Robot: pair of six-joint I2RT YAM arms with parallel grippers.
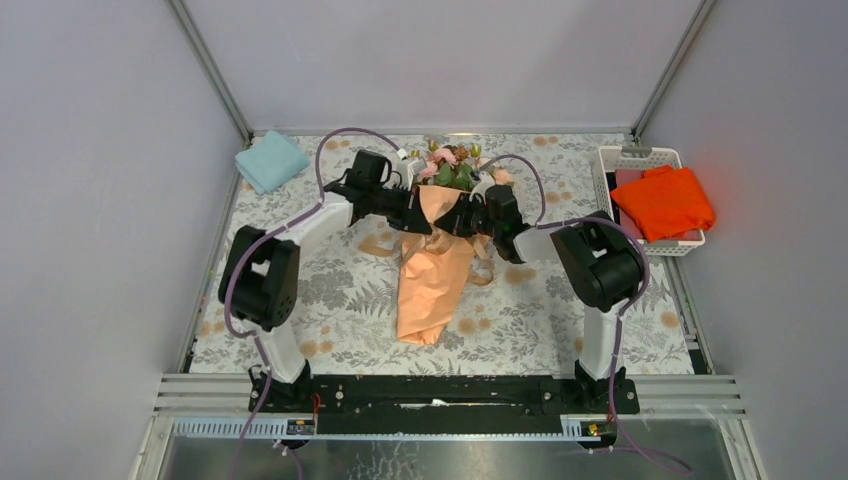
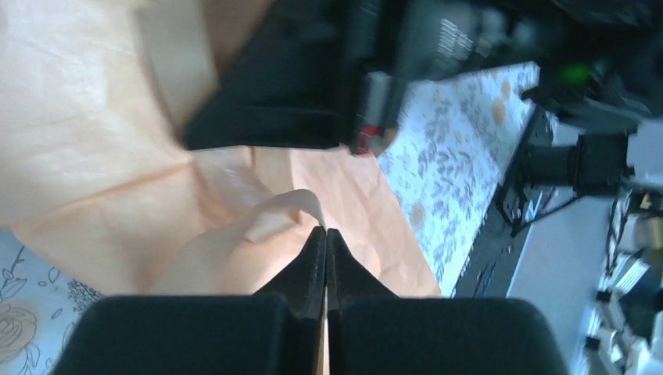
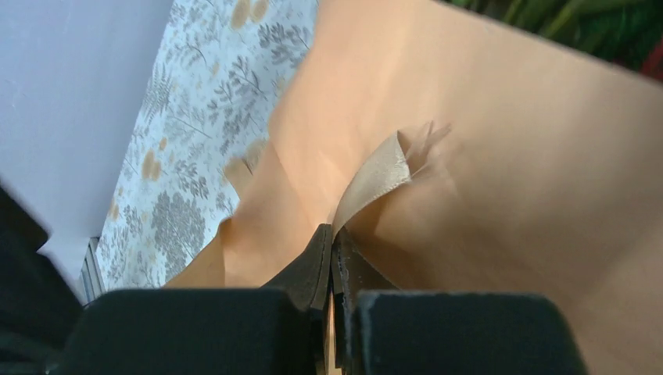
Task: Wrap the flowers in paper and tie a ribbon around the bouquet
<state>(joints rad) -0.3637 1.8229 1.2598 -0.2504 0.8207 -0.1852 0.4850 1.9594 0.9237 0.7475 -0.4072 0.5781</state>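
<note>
Pressed together, the fingers of the right tool [image 3: 331, 234] pinch an end of the tan ribbon [image 3: 375, 176], which curls up against the peach paper [image 3: 508, 156]. The left tool [image 2: 325, 233] is likewise closed on a pale ribbon strip over the wrap. Both tools meet across the bouquet [image 1: 437, 270], which lies mid-worktop [image 1: 330, 290], flowers [image 1: 450, 165] at the far end, tail toward the arm bases, ribbon loops trailing on either side.
</note>
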